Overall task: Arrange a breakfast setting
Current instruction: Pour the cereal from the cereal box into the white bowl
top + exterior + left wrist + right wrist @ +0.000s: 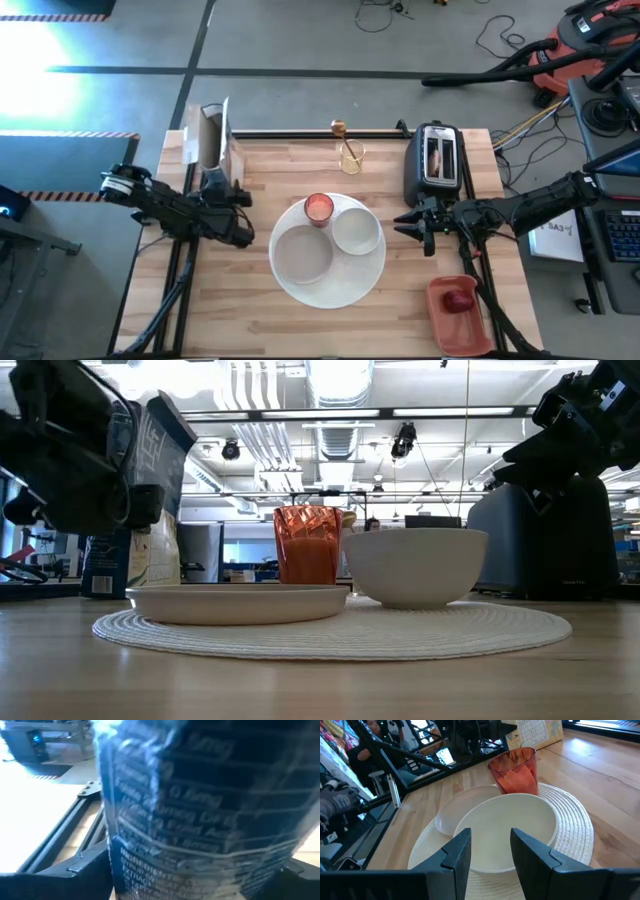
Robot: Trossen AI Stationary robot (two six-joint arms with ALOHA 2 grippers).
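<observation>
The left gripper (238, 205) stands spread around the cereal box (213, 140) at the table's back corner, the right gripper (490, 851) hovers parted just right of the mat, and a loose squeeze could topple that box

A black toaster (436, 160) stands at the table's far right, a carton (212, 137) far left.
</observation>
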